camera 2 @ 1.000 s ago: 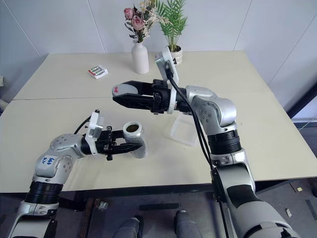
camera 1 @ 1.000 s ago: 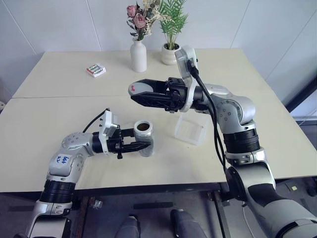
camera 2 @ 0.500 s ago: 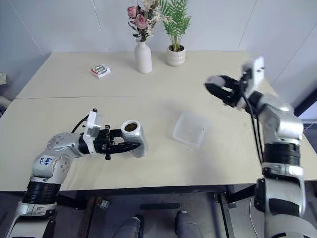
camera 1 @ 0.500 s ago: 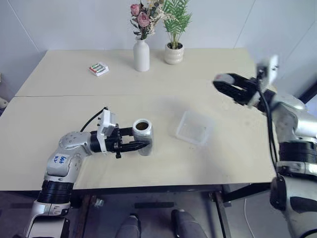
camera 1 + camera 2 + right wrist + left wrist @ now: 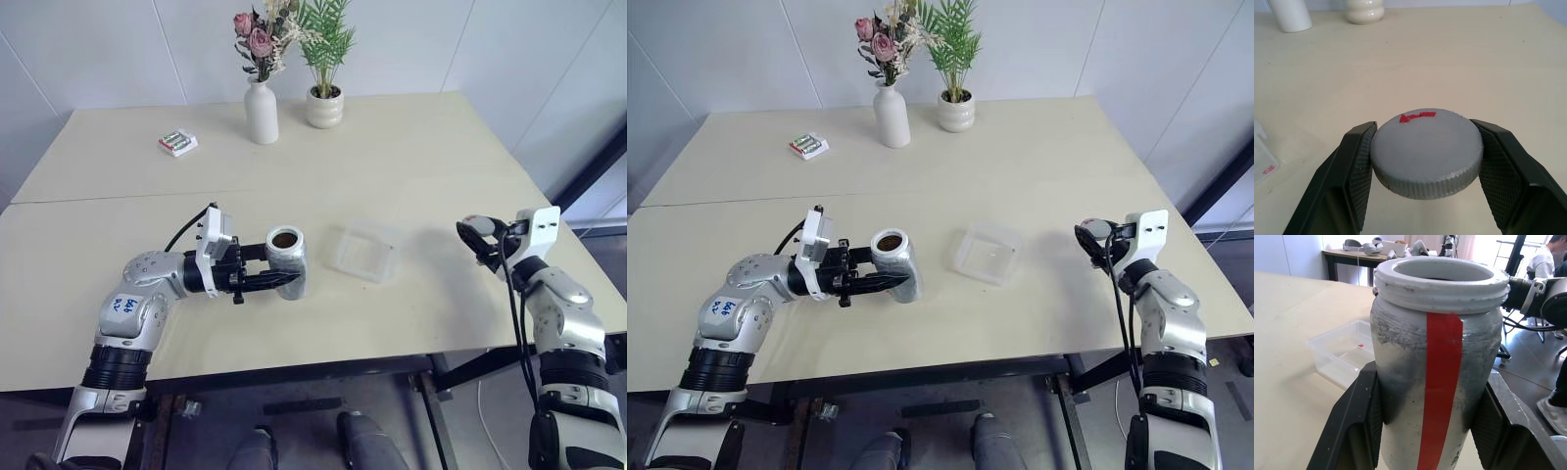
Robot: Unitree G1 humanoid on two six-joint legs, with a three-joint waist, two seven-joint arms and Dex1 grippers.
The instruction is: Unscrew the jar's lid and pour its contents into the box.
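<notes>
Near the bench's (image 5: 118,294) front edge, the left tool (image 5: 284,281) was clamped on the open jar (image 5: 287,259), holding it upright with its mouth uncovered. Just beside it, toward the right, sat the clear box (image 5: 363,252). Well apart, over the bench's right edge, the right tool (image 5: 1421,152) gripped the grey lid (image 5: 1427,151) between its 2 fingers, red mark facing up.

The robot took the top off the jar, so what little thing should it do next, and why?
Probably set the lid down on the table, then open the right gripper. The jar is already open in the left gripper, beside the box, and only needs tipping.
</notes>
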